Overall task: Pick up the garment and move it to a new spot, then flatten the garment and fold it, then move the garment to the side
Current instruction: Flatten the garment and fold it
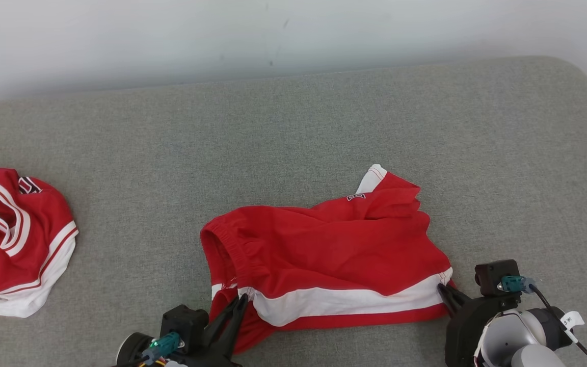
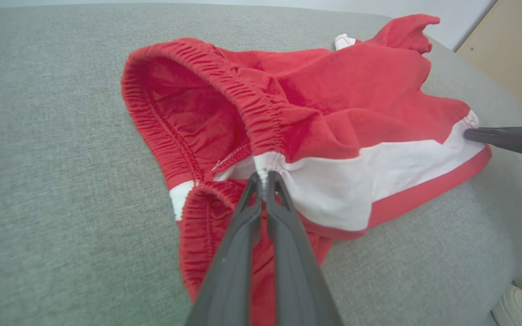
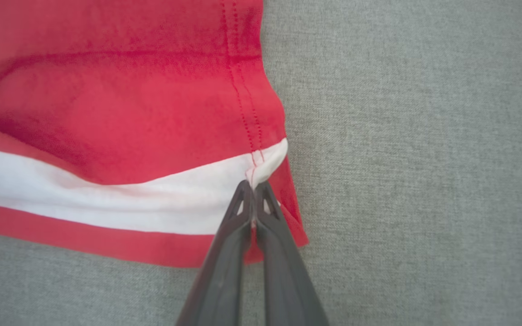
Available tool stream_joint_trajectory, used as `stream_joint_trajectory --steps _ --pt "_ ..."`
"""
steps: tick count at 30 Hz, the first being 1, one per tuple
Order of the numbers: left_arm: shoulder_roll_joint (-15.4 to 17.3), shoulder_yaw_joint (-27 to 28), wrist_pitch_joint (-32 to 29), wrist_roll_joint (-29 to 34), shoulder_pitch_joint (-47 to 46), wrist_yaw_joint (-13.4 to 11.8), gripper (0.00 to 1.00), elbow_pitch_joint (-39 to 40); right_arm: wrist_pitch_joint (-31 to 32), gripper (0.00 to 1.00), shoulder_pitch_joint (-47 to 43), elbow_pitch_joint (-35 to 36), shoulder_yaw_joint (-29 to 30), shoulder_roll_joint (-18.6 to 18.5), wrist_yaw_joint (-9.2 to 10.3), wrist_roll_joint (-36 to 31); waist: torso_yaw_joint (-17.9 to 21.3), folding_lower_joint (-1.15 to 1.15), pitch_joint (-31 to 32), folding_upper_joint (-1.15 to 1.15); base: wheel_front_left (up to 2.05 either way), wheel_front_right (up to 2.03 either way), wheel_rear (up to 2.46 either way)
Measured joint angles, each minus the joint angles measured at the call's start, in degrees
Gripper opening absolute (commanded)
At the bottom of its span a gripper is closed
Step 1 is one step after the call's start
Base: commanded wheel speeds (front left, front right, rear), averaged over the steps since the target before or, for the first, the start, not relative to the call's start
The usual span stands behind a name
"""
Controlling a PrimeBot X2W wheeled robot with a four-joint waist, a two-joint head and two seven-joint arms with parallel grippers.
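Here, the red shorts (image 1: 324, 244) are lying rumpled near the front middle of the grey upholstered surface (image 1: 293, 127), with the waistband opening facing the robot's left. The left gripper (image 2: 264, 175) is pinching the elastic waistband where the white side stripe meets it, its fingers clenched on the cloth. The right gripper (image 3: 253, 185) is clamping the hem at the stripe's other end. A red-and-white jersey (image 1: 13, 239) is lying well apart at the left edge.

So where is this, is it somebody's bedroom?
Maybe. It is indoors, a bedroom or a test room: a big grey padded surface like a bed against a plain white wall, with red shorts on it.
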State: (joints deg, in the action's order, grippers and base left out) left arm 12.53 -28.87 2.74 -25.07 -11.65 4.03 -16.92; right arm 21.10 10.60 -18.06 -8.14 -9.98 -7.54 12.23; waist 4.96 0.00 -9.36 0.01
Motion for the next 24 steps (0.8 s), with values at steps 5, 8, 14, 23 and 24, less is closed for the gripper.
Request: stream_joint_trajectory --steps 5,8,14,23,24 --pt "0.40 0.26 0.31 -0.10 0.02 -0.49 0.00 0.34 -1.56 0.00 -0.01 0.67 -0.03 0.19 0.00 -0.24 0.05 0.00 0.18 0.00 0.00 0.00 0.00" --pt "0.35 1.59 2.82 -1.25 0.03 -0.52 0.00 1.79 -4.58 0.00 -0.01 2.85 0.30 0.35 0.00 1.36 0.15 0.00 0.64 0.00 0.00 0.00 0.00" --pt "0.66 4.61 4.83 -4.59 -0.47 0.09 0.00 6.14 -7.33 0.00 -0.13 8.33 1.57 0.73 0.00 6.30 0.36 0.00 1.82 0.00 0.00 0.00 0.00" --pt "2.08 9.35 3.20 -13.40 -4.68 1.98 0.00 14.85 -8.23 0.00 1.74 16.37 3.42 0.68 0.00 12.83 1.04 0.00 3.49 0.00 0.00 0.00 0.00" --pt "2.48 9.90 2.78 -14.33 -5.36 2.03 0.00 15.77 -8.18 0.00 2.24 17.29 3.50 0.65 0.00 13.43 1.10 0.00 3.67 0.00 0.00 0.00 0.00"
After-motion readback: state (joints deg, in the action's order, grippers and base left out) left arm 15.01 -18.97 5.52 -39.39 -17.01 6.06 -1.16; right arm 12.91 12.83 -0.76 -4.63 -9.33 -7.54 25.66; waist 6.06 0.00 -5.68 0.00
